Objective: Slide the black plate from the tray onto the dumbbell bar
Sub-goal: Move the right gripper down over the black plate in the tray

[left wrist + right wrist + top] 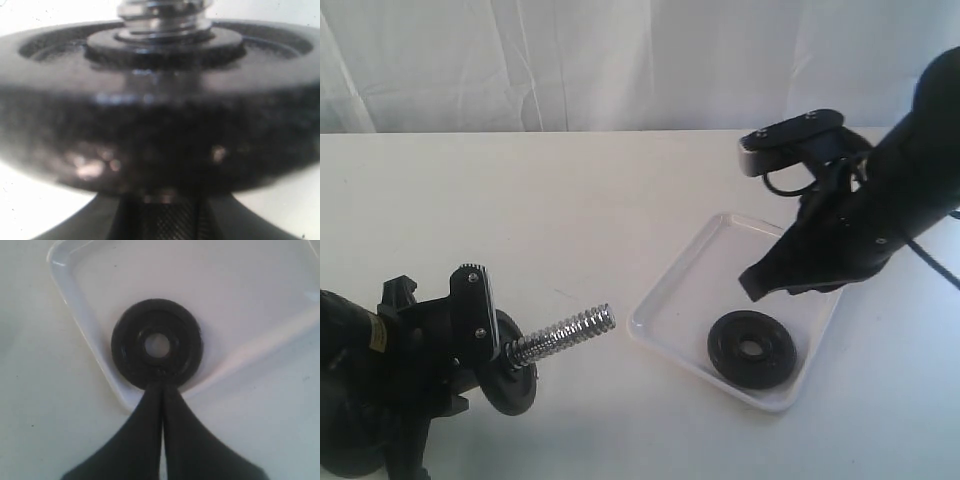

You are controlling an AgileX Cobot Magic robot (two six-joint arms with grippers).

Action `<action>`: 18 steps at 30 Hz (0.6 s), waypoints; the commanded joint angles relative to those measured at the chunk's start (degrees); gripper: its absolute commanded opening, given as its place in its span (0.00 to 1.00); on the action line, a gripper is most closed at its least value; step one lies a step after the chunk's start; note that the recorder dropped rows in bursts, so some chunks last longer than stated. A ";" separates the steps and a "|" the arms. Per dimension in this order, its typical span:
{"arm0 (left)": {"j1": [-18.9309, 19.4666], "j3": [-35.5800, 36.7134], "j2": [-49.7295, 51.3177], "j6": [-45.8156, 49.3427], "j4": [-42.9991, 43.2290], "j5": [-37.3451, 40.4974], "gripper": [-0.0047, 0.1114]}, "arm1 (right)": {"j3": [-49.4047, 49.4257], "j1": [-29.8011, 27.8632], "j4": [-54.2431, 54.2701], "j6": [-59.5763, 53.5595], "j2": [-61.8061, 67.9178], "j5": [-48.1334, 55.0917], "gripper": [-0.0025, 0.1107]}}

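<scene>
Nearest the camera, well to the left of the tray [670,300], the left gripper [470,345] pinches the dumbbell bar [565,335] and holds it off the table [520,220]. The bar is tilted, and its shiny threaded end points up and toward the tray's near left edge, stopping short of the rim. A second black disc [515,375] already sits on the bar just ahead of the gripper. In the left wrist view this disc [160,125] fills almost the whole picture, with the threaded bar [160,15] rising from its hub and a knurled stretch below it.

The tray lies at an angle on the table. The black plate [752,349] lies flat inside it, in the corner closest to the camera, close to the low rim. The right wrist view shows the plate [157,344] with its centre hole open and the white tray [225,290] floor bare around it.

Over the middle of the tray, just beyond the plate, the right gripper [752,285] slants down with its jaws pressed together and nothing between them. In the right wrist view its joined tip [161,387] meets the plate's rim, though I cannot tell whether it touches.

Beyond the tray the table runs back to a white curtain [620,60].
</scene>
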 commanded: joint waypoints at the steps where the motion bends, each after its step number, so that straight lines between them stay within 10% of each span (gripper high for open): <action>1: -0.15 -1.19 -2.24 -0.48 -0.22 -2.91 0.04 | -2.56 1.28 0.44 1.28 3.66 -3.24 0.02; 10: -0.15 -1.19 -2.24 -0.48 -0.22 -2.91 0.04 | -3.23 1.28 0.33 4.78 8.91 -5.10 0.09; 12: -0.15 -1.19 -2.24 -0.48 -0.22 -2.91 0.04 | -3.84 1.28 0.46 5.88 10.12 -3.09 0.33; 15: -0.15 -1.19 -2.24 -0.48 -0.22 -2.91 0.04 | -3.84 1.28 0.34 5.49 10.82 -3.08 0.95; 18: -0.15 -1.19 -2.24 -0.48 -0.22 -2.91 0.04 | -3.84 1.28 0.33 5.70 12.41 -3.75 0.95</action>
